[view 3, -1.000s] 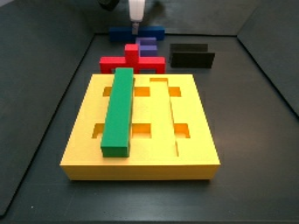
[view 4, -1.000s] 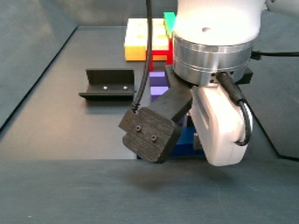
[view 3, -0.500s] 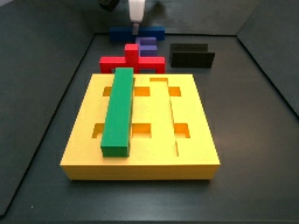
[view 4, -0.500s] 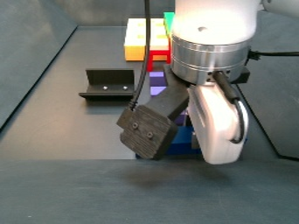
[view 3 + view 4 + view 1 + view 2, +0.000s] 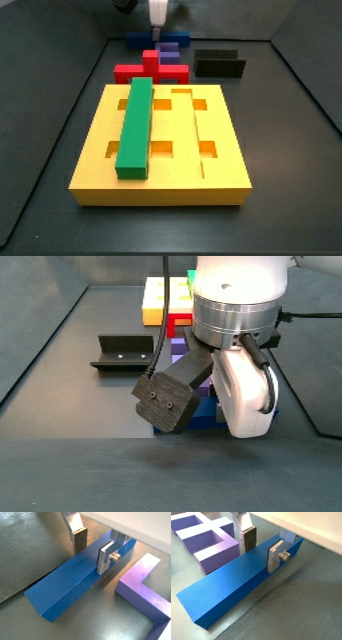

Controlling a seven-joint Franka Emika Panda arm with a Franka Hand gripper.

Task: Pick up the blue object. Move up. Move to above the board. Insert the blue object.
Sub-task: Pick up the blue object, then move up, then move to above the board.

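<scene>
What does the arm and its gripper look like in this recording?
The arm is white with a silver-grey ribbed wrist ring and a black cable looping beside it. A dark grey camera block with small screw holes is mounted at the wrist. The gripper, down at the blue bar, has flat silver plate fingers with dark pads.

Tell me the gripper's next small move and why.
Probably lift. In both wrist views the gripper straddles the blue bar, one of its fingers on each long side, the bar lying flat on the floor. Closing is already done.
</scene>
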